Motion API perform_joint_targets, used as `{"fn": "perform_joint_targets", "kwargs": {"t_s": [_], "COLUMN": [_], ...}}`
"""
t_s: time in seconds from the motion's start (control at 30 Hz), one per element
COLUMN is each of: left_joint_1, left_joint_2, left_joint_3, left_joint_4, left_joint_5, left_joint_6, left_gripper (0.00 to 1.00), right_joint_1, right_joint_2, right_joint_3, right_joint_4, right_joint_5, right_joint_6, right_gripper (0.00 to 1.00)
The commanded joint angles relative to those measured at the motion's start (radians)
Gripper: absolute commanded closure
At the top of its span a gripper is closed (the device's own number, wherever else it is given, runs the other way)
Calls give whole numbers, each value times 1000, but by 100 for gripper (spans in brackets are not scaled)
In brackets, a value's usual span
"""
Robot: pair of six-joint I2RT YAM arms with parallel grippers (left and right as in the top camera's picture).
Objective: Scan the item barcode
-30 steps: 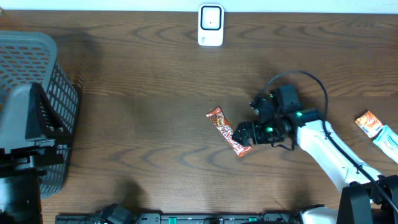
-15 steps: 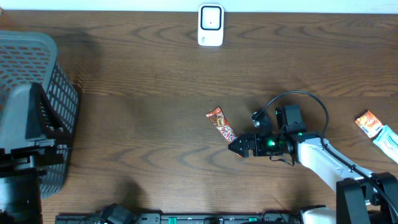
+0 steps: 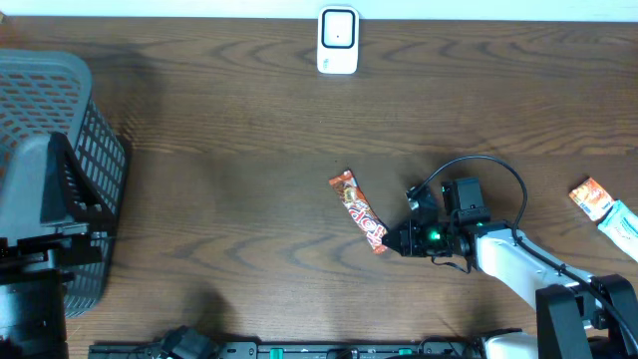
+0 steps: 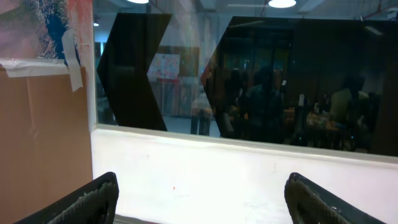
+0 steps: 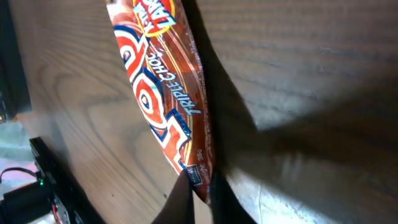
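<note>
While the left end effector [image 4: 200, 190] gapes, the right end effector [image 5: 200, 194] pinches the "TRIPLE CHOC" bar [image 5: 166, 93].

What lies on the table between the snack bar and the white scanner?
Nothing: the overhead view shows only bare table between snack bar and white scanner.

basket [image 3: 100, 165] blocks L, scanner [image 3: 338, 40] far edge

the snack bar [image 3: 359, 210] lies near the middle of the table [image 3: 219, 199], its near end at the right gripper [image 3: 390, 240]. the scanner [image 3: 338, 41] stands behind it at the far edge. the basket [image 3: 60, 170] sits far left, 2 packets [image 3: 590, 197] far right.
</note>
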Motion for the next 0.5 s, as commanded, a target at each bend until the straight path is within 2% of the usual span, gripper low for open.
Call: {"fn": "perform_joint_targets", "kwargs": {"t_s": [0.0,0.13,0.23,0.37,0.47], "left_joint_1": [3,3,3,3,3], "left_joint_2": [-6,-6,-6,-6,-6], "left_joint_3": [-3,-3,-3,-3,-3], "left_joint_4": [2,2,2,2,1], "left_joint_5": [5,5,5,5,5], "left_joint_6": [-10,-10,-10,-10,-10], "left_gripper": [14,14,14,14,14], "right_joint_1": [13,13,15,95,237], "right_joint_2": [6,-10,-59,-166,-227], "right_joint_3": [-1,39,111,252,359], "right_joint_4": [40,33,-60,-289,-422], "right_joint_5": [23,34,95,420,661], "right_joint_6": [14,17,29,51,100], "right_gripper": [99,99,99,99,99]}}
